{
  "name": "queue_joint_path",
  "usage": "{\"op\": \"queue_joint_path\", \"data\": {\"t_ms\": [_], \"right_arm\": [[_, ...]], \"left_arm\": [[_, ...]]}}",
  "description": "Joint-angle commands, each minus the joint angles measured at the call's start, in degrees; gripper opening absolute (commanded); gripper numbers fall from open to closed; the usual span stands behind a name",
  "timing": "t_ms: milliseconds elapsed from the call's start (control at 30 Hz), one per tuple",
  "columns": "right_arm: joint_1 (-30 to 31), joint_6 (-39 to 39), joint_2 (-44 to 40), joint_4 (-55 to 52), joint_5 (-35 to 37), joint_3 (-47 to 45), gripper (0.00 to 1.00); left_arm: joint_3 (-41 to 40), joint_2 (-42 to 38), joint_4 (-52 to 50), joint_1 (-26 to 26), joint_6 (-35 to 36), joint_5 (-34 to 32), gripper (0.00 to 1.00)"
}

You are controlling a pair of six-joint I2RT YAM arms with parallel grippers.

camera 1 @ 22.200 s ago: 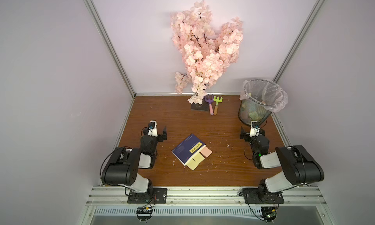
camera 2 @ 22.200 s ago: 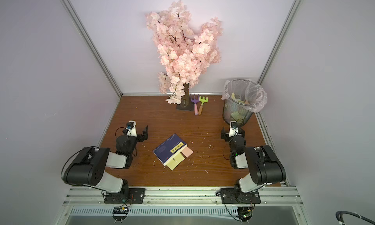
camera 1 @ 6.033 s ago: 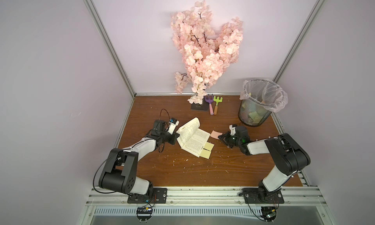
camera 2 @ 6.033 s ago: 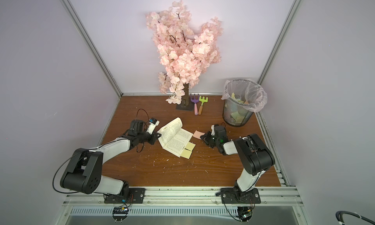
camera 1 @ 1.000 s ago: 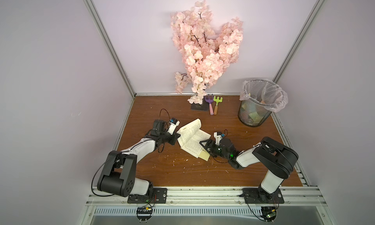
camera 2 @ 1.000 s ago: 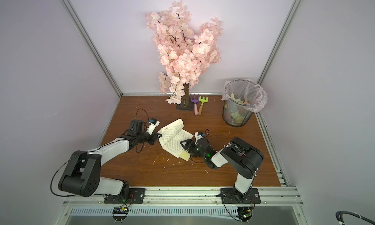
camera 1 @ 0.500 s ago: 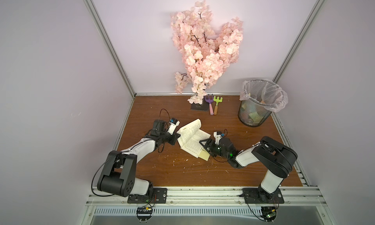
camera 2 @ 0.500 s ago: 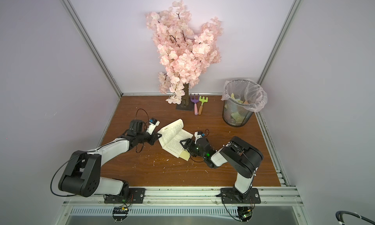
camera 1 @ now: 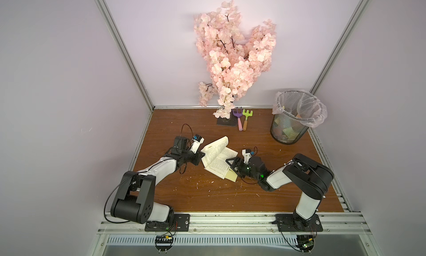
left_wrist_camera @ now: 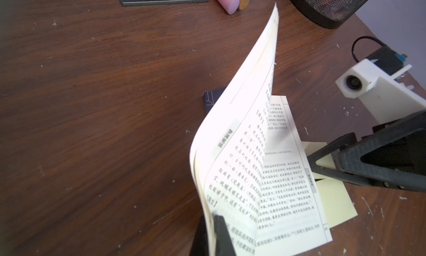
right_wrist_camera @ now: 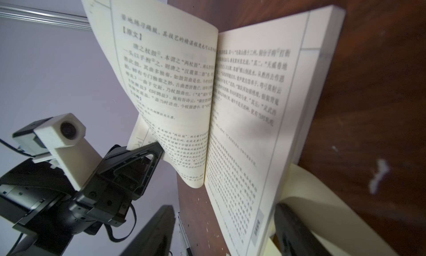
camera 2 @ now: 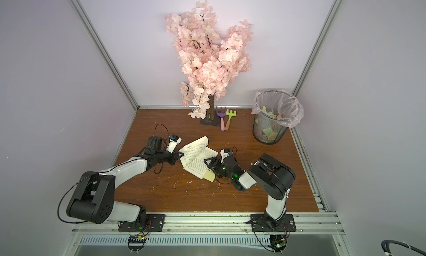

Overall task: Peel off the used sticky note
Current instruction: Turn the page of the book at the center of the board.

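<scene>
An open book [camera 1: 219, 159] [camera 2: 197, 157] lies mid-table. My left gripper [camera 1: 202, 153] [left_wrist_camera: 213, 222] is shut on a bunch of its lifted pages [left_wrist_camera: 249, 100]. Two yellow sticky notes stick out from under the book's right-hand page; the lower one [camera 1: 232, 176] [camera 2: 210, 176] [left_wrist_camera: 334, 201] is larger, the upper one [left_wrist_camera: 315, 148] is partly covered. My right gripper [camera 1: 231, 167] [camera 2: 208, 166] [right_wrist_camera: 224, 231] stands open at that edge. In the right wrist view the page edge lies between its fingers, and one finger [right_wrist_camera: 292, 227] rests against a curled yellow note [right_wrist_camera: 322, 201].
A mesh bin [camera 1: 292, 128] lined with a plastic bag stands at the back right and holds discarded notes. A pink blossom tree [camera 1: 232, 58] and two toy rakes [camera 1: 243, 120] stand at the back. Small paper scraps dot the wooden table [camera 1: 207, 192].
Nothing visible has moved much in the last second. Six seconds ago a pink note lay by my right gripper further right; that note is gone and the gripper now sits at the book's edge.
</scene>
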Motion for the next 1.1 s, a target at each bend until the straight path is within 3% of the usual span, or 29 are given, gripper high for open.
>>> {"op": "queue_joint_path", "data": {"t_ms": [0,833,1067], "right_arm": [[-0.1,0.2,0.4,0.0,-1.9,2.9,0.71],[-0.7,-2.8,0.6,-3.6,-2.1,7.0,0.71],[-0.5,-6.3,-3.7,-13.1,1.4,6.7,0.72]], "left_arm": [[-0.1,1.2,-3.3,0.5,1.1,1.0,0.01],[0.2,1.6,-3.9,0.4,1.5,1.5,0.01],[0.2,1.7,-3.9,0.4,1.5,1.5,0.01]]}}
